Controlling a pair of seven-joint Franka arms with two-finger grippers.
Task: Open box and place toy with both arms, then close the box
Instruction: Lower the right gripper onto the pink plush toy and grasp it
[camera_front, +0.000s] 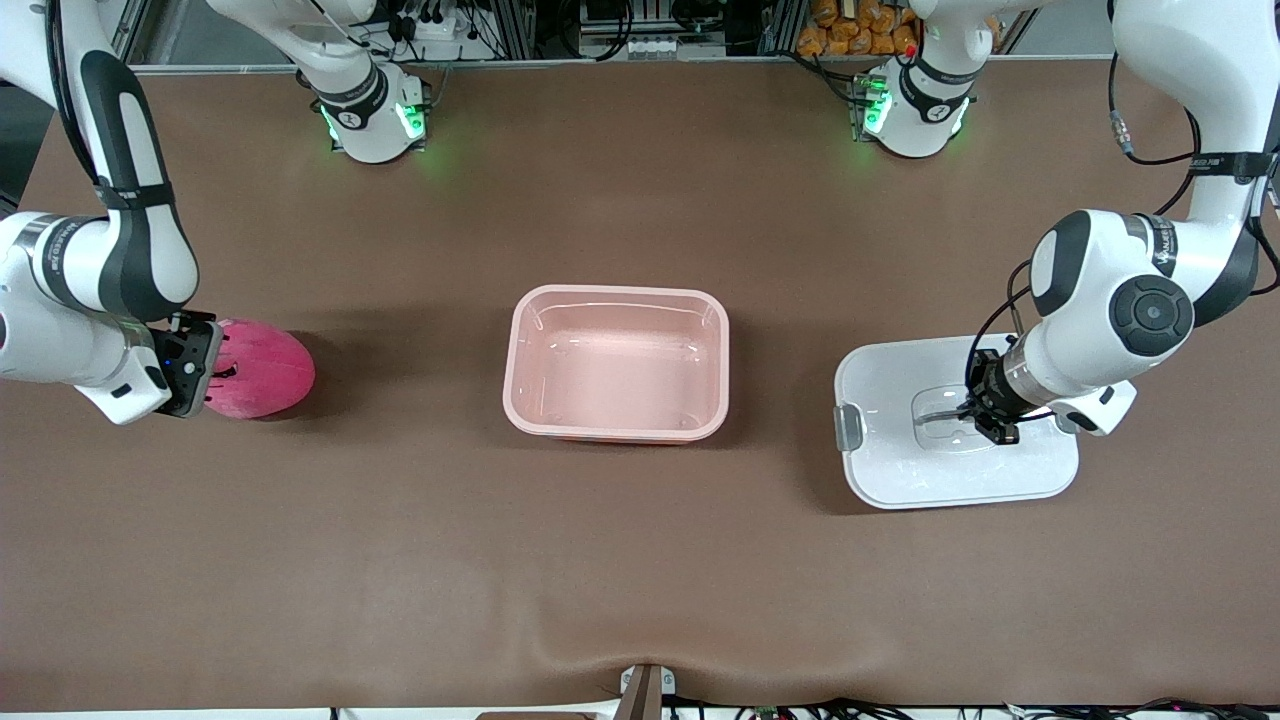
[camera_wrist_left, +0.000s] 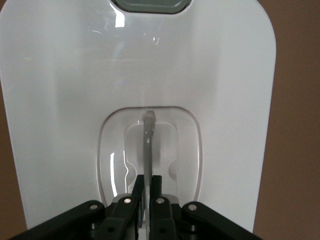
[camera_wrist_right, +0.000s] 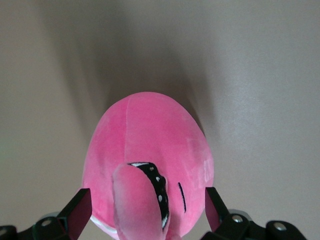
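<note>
The box (camera_front: 617, 291), a translucent pink tub, stands uncovered and empty in the middle of the table. Its white lid (camera_front: 900, 470) is held up over the left arm's end of the table. My left gripper (camera_front: 985, 415) is shut on the lid's thin grey handle (camera_wrist_left: 148, 145), which stands upright in the recess. In the left wrist view the closed gripper (camera_wrist_left: 148, 182) pinches the handle over the lid (camera_wrist_left: 75, 100). The hot-pink plush toy (camera_front: 262, 370) lies at the right arm's end. My right gripper (camera_front: 195, 365) is open, its fingers (camera_wrist_right: 80, 210) on either side of the toy (camera_wrist_right: 150, 140).
A grey side clip (camera_front: 848, 427) sits on the lid's edge that faces the box, and the same clip (camera_wrist_left: 150, 5) shows in the left wrist view. Brown table (camera_front: 620, 560) surrounds everything. The arm bases (camera_front: 375, 120) stand along the table's edge farthest from the front camera.
</note>
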